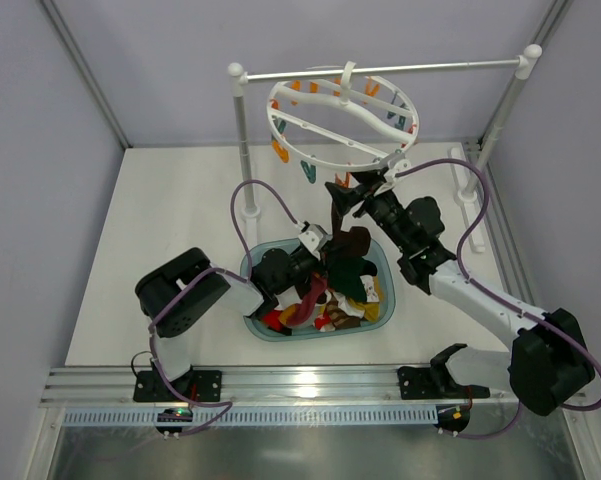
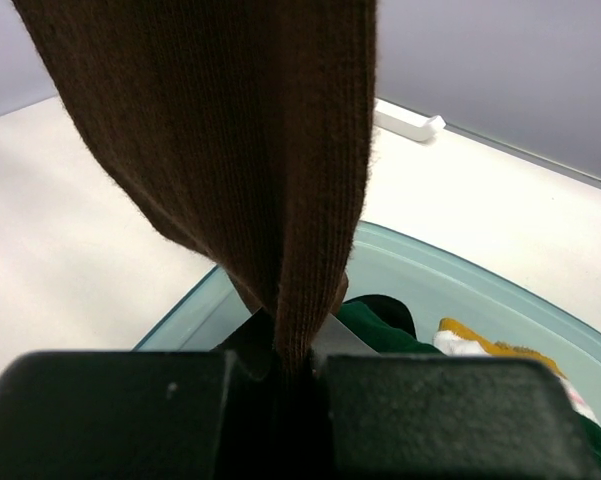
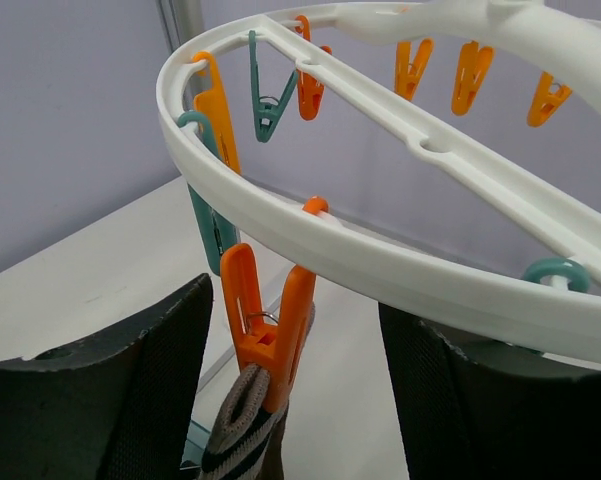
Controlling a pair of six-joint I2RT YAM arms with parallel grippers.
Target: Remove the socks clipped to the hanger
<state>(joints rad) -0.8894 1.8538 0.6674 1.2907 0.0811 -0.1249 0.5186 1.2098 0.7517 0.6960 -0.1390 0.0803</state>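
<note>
Left claw (image 2: 292, 372) clamped on the dark brown ribbed sock (image 2: 230, 130), tensioning it over the teal plastic basin (image 2: 460, 272). Right claw (image 3: 295, 390) wide, straddling the orange plastic clip (image 3: 265, 320) pinning a striped cuff (image 3: 240, 428) to the white ring-shaped hanger (image 3: 380, 262), presumably to release it.

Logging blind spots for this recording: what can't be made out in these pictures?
Left wrist: brown sock covers the upper left-centre of the frame, hiding the hanger; its top is cut off.
Right wrist: bottom edge cuts off the sock in the orange clip.
Top: piled socks in the basket overlap.
</note>
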